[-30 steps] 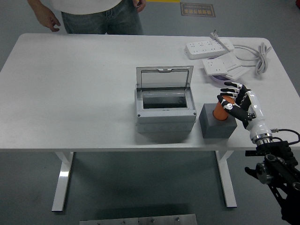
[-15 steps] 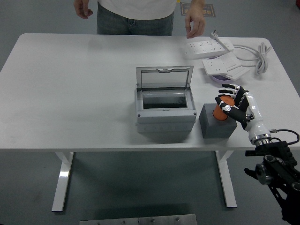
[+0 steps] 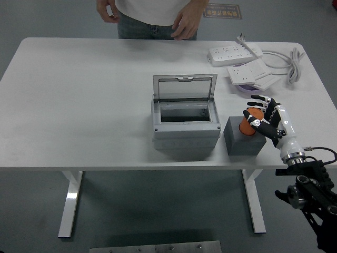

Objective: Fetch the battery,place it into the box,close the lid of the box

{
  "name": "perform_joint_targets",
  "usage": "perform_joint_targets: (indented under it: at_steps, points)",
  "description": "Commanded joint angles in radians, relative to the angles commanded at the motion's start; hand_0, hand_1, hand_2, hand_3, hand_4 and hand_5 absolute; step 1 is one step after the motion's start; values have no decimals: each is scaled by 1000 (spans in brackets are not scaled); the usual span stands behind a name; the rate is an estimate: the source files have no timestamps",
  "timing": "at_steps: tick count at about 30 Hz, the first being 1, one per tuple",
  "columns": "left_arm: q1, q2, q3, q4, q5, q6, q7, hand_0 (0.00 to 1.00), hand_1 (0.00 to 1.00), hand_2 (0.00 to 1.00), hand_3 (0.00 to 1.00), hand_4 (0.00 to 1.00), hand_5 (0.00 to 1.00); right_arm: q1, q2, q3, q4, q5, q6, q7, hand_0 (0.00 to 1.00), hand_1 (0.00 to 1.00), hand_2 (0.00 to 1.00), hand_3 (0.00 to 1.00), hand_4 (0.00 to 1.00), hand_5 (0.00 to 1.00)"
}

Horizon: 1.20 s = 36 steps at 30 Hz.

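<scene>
While my right hand sits at the orange battery, the fetch step is in hand and nothing is in the box yet. The battery stands upright in a dark grey block, which rests on the white worktop just to the right of the box. My fingers curl around the battery's upper part from the right and from behind; the thumb appears to lie against its near side. I judge the grasp closing but cannot confirm firm contact, since the fingers hide much of the battery.

The battery's long axis is vertical, so extraction calls for a straight upward pull before any sideways travel. From the block, the box opening lies directly left, close by. The lid stands raised at the far edge of the box, leaving the compartment clear from above. My left hand is not in view, so the right hand is the only one placed for this move.

Beyond the box, a person stands at the far edge with both hands near the worktop rim. Power strips and a cable lie far-right of the box, away from the transfer path.
</scene>
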Motion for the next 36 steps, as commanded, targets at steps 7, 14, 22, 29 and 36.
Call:
perform_joint_targets:
  at_steps: [7,14,22,29,36]
  points:
    - [-2,-1,-1,-1,0,4,-2,632,698,573,541,500,2,-1,1,0,-10,9,-3,5,603,527,537,604,782,103]
    - [-3,0,-2,-1,2,5,-1,632,698,573,541,500,2,6,-3,-16,-14,7,1,-2,607,512,519,586,781,106]
    - [-6,0,-3,-2,6,3,1,632,698,573,541,500,2,19,-9,-38,-9,-8,1,-9,593,511,524,590,780,108]
    - [-7,0,-6,-2,10,1,3,632,698,573,541,500,2,22,-10,-42,-8,-18,-2,-10,596,512,527,597,778,103]
    - [-8,0,-5,-2,10,0,3,632,698,573,541,500,2,23,-9,-43,-9,-18,-4,-11,615,517,532,598,776,103]
